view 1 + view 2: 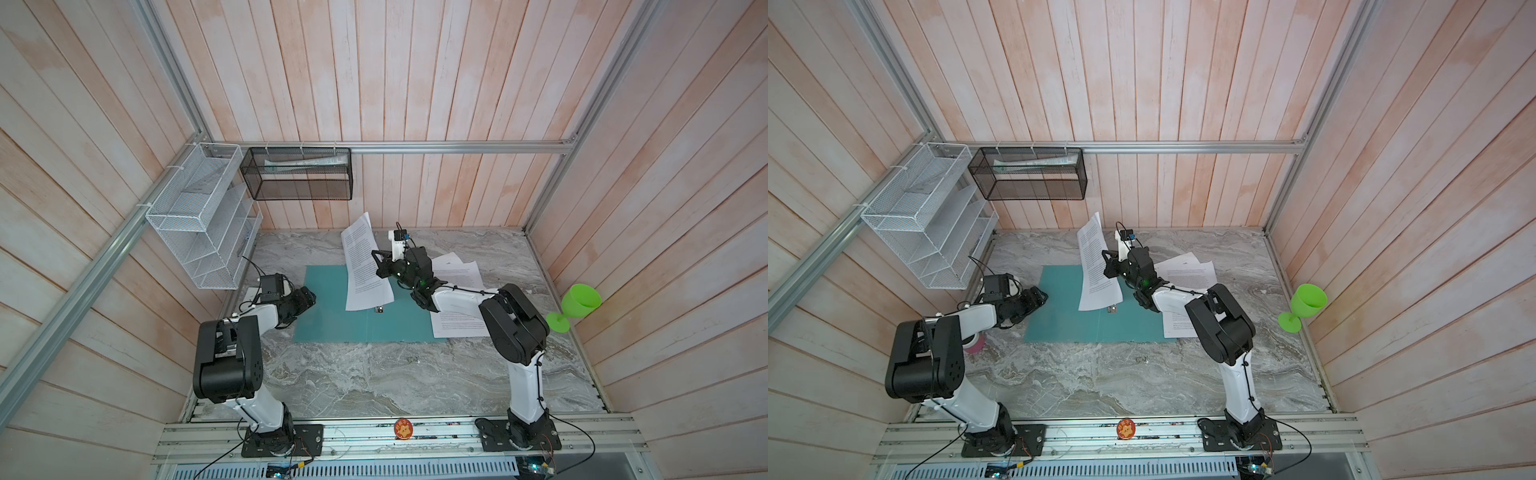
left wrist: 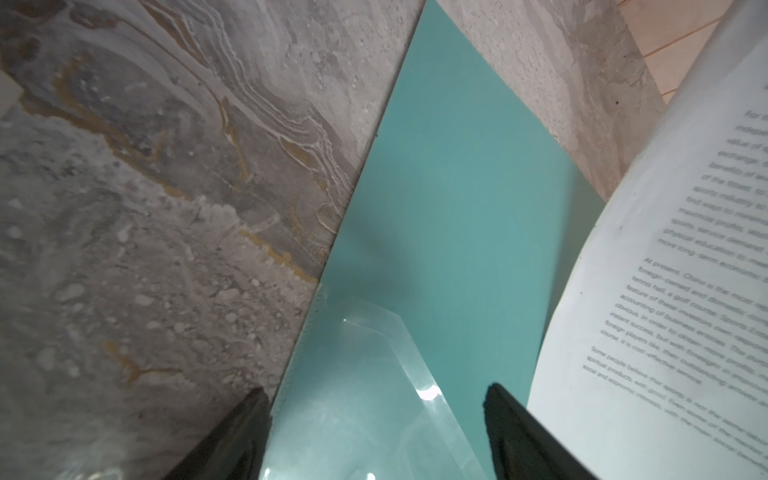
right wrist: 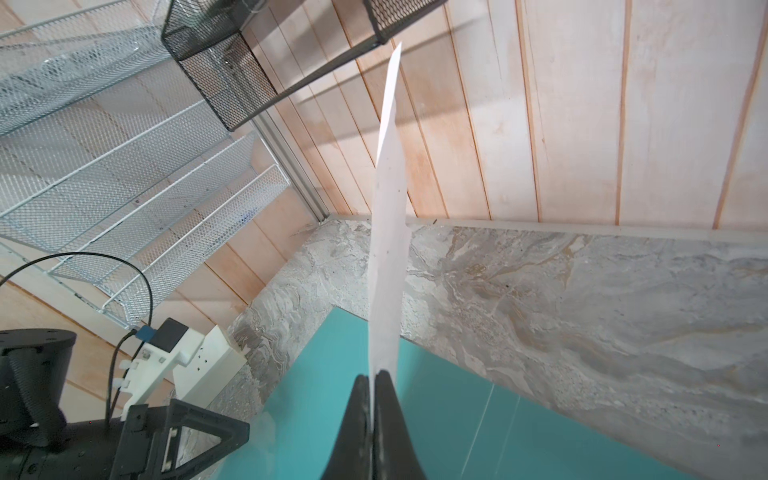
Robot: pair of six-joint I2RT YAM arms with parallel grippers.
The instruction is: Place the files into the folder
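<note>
Teal folder lies open; right pincer clamps one file upright above it (seemingly for laying inside), left pincer gapes empty

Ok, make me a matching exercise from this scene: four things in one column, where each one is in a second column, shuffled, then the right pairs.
Things:
1. teal folder
2. printed sheet
3. green goblet
4. black mesh basket

Places:
A. hung from the metal rail at the back
B. pinched in the shut jaws of the right gripper
C. lying open and flat on the table
D. at the table's right edge, by the side wall

Pairs: 1-C, 2-B, 3-D, 4-A
</note>
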